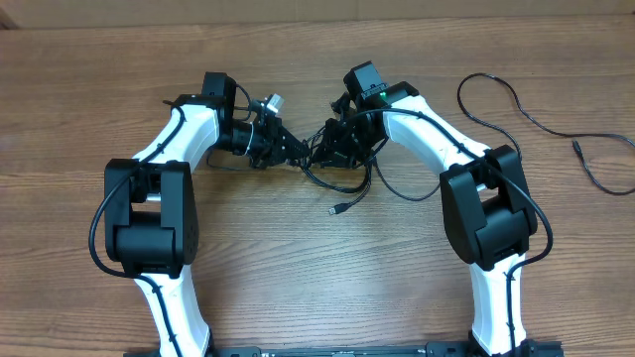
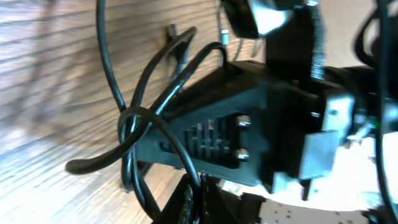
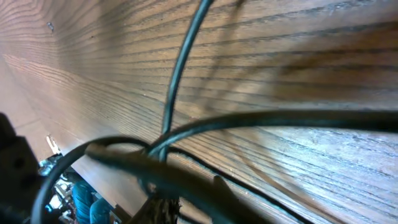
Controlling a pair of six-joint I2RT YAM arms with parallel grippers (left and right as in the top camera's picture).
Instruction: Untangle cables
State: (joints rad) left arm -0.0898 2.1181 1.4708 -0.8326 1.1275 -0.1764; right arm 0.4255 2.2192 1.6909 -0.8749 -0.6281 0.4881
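The place reads as a robotics lab or test bench. Two white-and-black jointed machines, the left arm (image 1: 159, 213) and the right arm (image 1: 486, 213), rise from the near edge of a table (image 1: 317, 297). Their bases meet a black rail (image 1: 337, 351) that runs along that edge. Thick black wiring (image 1: 93, 236) loops along the arm casings. The tabletop is plain wood grain, and both wrist views show it close up as bare striped board. Thin black cables (image 1: 342, 183) lie on it as work pieces, some bunched near the middle and one trailing toward the far right corner. Beyond the far edge runs a plain tan strip (image 1: 496, 8).
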